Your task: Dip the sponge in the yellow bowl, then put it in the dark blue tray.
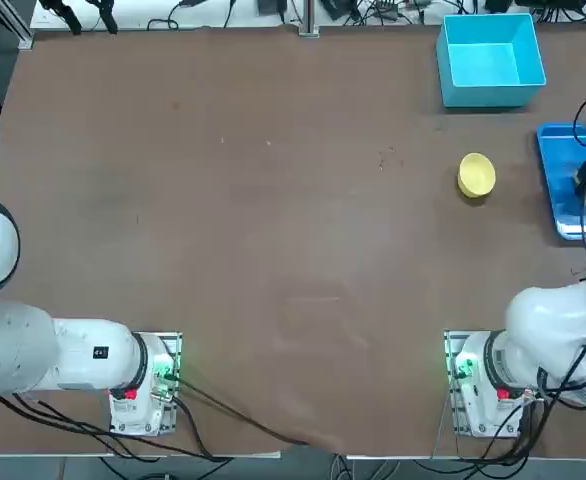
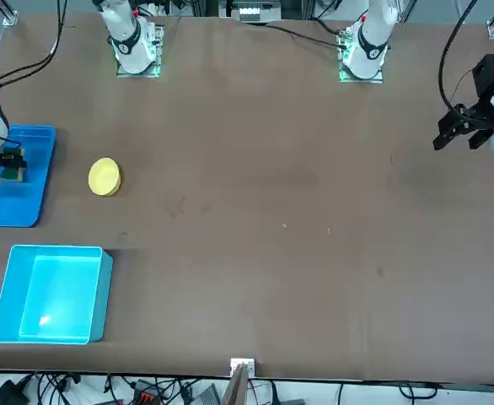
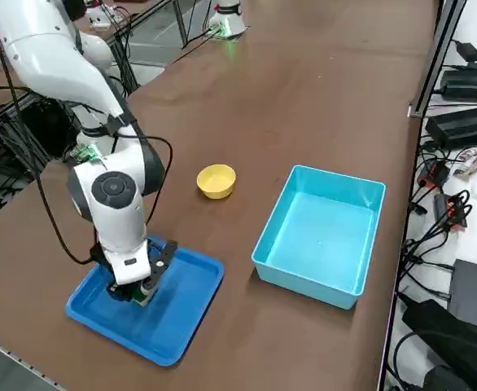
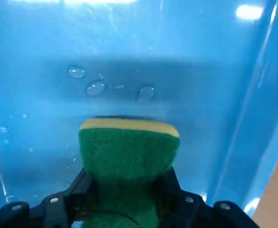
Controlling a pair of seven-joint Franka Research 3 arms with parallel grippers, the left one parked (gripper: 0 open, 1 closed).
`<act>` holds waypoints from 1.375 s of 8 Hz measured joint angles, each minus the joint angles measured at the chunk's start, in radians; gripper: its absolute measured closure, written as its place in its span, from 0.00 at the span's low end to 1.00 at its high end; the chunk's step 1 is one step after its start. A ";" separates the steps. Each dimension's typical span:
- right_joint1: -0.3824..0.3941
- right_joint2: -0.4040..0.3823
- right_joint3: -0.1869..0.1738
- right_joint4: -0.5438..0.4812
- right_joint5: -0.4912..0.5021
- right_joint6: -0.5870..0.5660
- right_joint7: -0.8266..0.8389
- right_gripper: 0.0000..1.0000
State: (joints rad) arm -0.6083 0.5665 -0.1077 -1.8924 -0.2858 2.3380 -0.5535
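holding the sponge (image 4: 129,152) within the tray (image 3: 194,281), showing its green face and a strip of its yellow layer in the wrist view. gripping it with the right claw (image 4: 129,178), pressing in from both sides and narrowing the green part between the fingers (image 4: 168,183), leaving the wider end sticking out past them. casting a soft shadow on the tray's glossy blue floor, but not showing clearly whether touching it. lying on that floor near the sponge, scattered clear drops (image 4: 96,88); gleaming around them, a few bright reflections.

reaching down over the tray with the right arm (image 3: 112,179), trailing a black cable (image 3: 171,155) in a loop beside it. sitting upright on the worktop (image 3: 304,98), apart from the tray and on its left as seen from above, the yellow bowl (image 1: 476,175). standing farther from the arm bases than the bowl, the cyan box (image 1: 488,60), opening upward and showing its bare floor, touching neither bowl nor tray.
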 joint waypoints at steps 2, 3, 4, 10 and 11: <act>0.000 0.002 0.004 0.015 0.000 0.000 0.000 0.00; 0.000 0.000 0.006 0.027 0.000 -0.005 0.000 0.00; 0.000 -0.007 0.007 0.039 0.000 -0.026 0.000 0.00; 0.009 -0.317 0.178 0.098 0.157 -0.353 0.000 0.00; 0.012 -0.379 0.225 0.136 0.227 -0.453 0.001 0.00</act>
State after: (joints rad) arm -0.5966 0.1878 0.1169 -1.7567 -0.0588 1.8851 -0.5522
